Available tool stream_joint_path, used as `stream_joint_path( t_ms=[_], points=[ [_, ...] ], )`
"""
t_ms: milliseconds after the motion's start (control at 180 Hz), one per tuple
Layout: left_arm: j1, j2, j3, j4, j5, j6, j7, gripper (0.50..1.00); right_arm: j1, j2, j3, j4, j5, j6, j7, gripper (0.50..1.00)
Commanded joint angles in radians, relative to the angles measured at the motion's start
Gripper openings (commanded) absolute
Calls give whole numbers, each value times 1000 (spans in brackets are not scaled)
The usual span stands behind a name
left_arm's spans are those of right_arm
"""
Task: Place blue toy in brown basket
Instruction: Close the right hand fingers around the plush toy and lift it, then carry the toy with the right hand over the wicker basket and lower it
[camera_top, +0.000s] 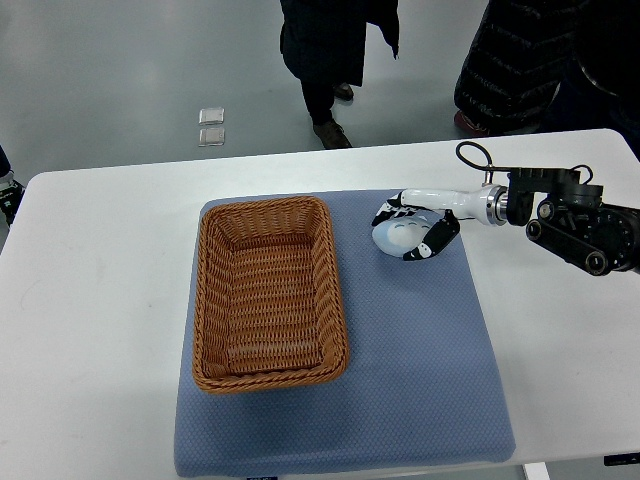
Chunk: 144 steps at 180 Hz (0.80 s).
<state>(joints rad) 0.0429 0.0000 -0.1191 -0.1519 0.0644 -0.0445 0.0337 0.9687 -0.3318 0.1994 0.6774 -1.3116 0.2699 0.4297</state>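
A pale blue toy (399, 238) lies on the blue-grey mat (420, 340), to the right of the brown wicker basket (268, 292). My right hand (412, 232) reaches in from the right edge and has its black-tipped fingers (440, 238) curled around the toy, which still looks to be resting on the mat. The hand hides much of the toy. The basket has nothing in it. My left arm does not show.
The mat lies on a white table (90, 300). Beyond the far edge stand two people in dark clothes (335, 50), and two small clear squares (211, 126) lie on the grey floor.
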Motion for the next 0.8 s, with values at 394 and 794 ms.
stream_joint_path(
  t_ms=[394,794],
  points=[
    [0,0,-1,-1,0,0,0,1000,10,-12,21,4,23,3,50,500],
    [0,0,-1,-1,0,0,0,1000,93,-3,80,96,71,15,116,500]
  ],
)
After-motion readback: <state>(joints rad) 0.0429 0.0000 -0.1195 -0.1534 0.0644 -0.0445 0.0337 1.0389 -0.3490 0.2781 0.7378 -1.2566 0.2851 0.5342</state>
